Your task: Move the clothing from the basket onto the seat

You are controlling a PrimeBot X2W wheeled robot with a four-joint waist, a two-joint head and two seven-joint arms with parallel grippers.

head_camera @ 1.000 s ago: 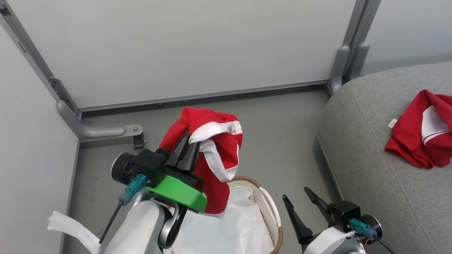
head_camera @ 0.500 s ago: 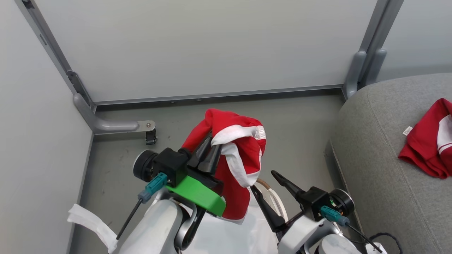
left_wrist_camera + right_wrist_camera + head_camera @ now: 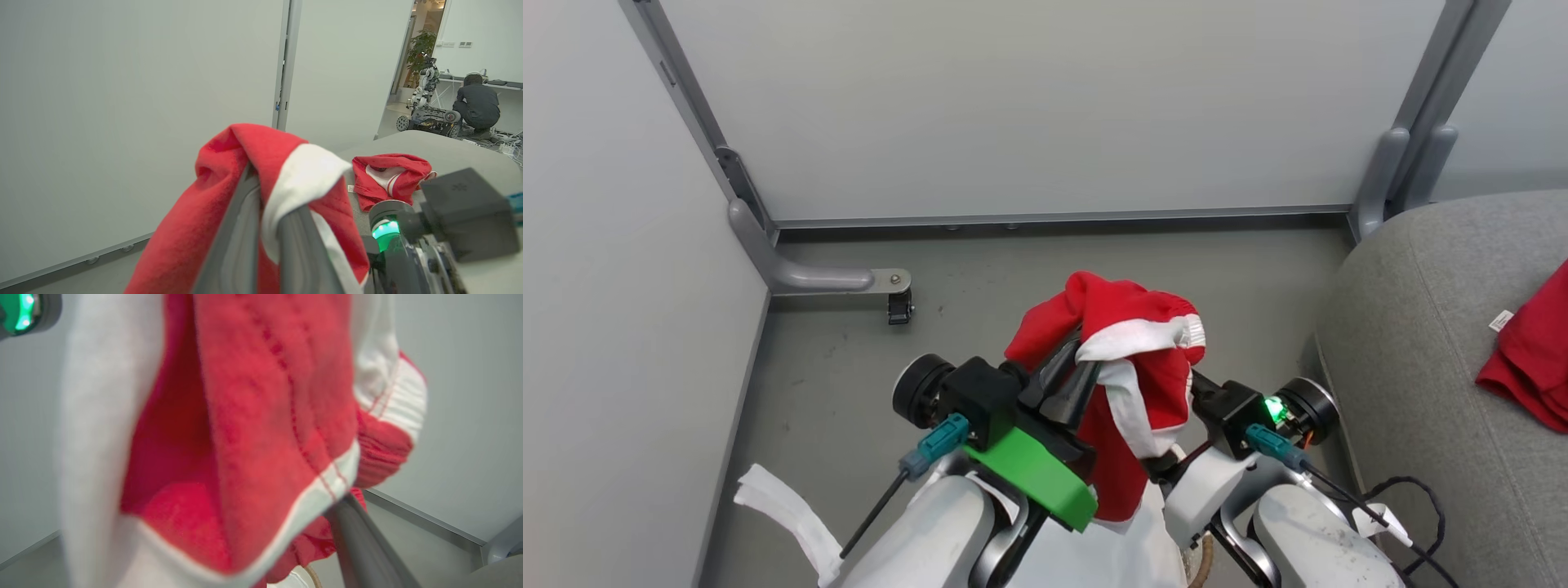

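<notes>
My left gripper (image 3: 1068, 377) is shut on a red garment with white trim (image 3: 1129, 339), which hangs off its fingers above the floor. In the left wrist view the same clothing (image 3: 245, 159) drapes over both fingers (image 3: 241, 245). My right gripper (image 3: 1168, 420) stands open right against the hanging cloth, its fingertips hidden behind it. Its wrist view shows the cloth (image 3: 253, 437) very close and one finger (image 3: 363, 543). A second red garment (image 3: 1531, 367) lies on the grey seat (image 3: 1413, 359). A sliver of the basket's brown rim (image 3: 1202, 563) shows beside its white lining (image 3: 1111, 551).
Grey partition panels (image 3: 1045, 106) with metal feet (image 3: 825, 279) close off the floor ahead and to the left. A white strip (image 3: 784, 510) lies at lower left. Far off, a person (image 3: 478, 104) crouches by another robot (image 3: 427, 102).
The head camera has swung, shifting the whole picture to the right. My right gripper has risen and come in against the hanging garment. The left gripper keeps its hold.
</notes>
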